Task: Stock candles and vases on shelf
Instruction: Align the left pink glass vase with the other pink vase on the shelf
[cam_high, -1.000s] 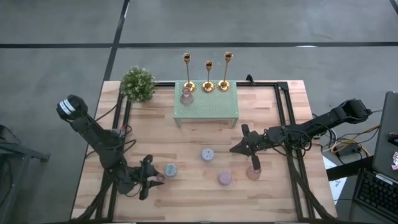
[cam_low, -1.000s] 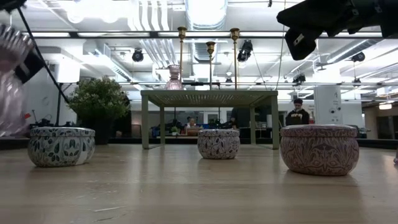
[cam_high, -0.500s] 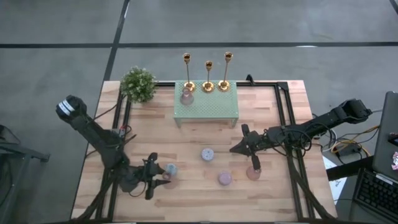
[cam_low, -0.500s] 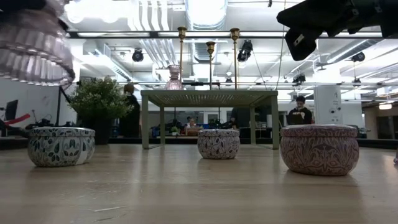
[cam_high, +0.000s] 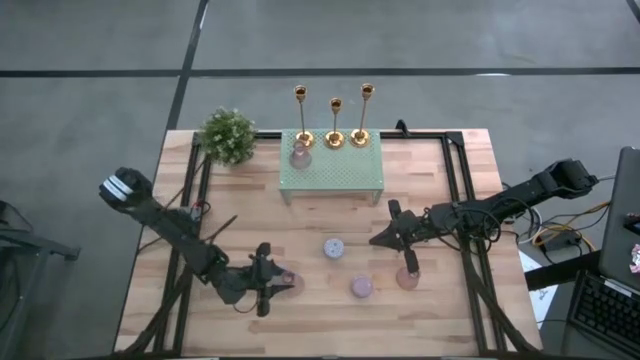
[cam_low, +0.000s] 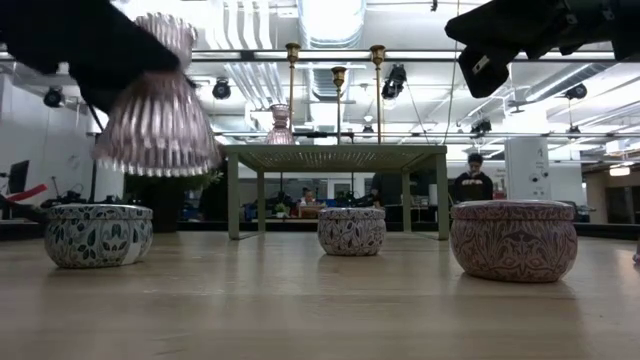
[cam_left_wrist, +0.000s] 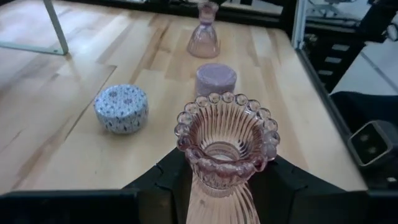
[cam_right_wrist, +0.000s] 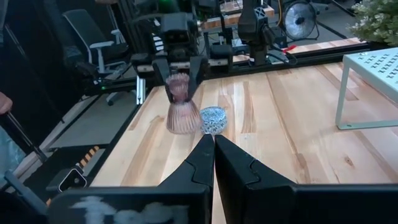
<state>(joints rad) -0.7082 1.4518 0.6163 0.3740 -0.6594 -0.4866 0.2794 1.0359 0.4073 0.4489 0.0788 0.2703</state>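
While the left gripper (cam_high: 268, 283) is clamping a ribbed pink vase (cam_left_wrist: 225, 149) by its neck above the blue candle (cam_left_wrist: 121, 108), right gripper (cam_high: 392, 229) idling pinched empty (mid-table), a slipping vase is risking hitting that candle before reaching the shelf (cam_high: 332, 170).

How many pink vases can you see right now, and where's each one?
3: one vase stands on the shelf, one on the table beside the right gripper, and one is held aloft by the left gripper.
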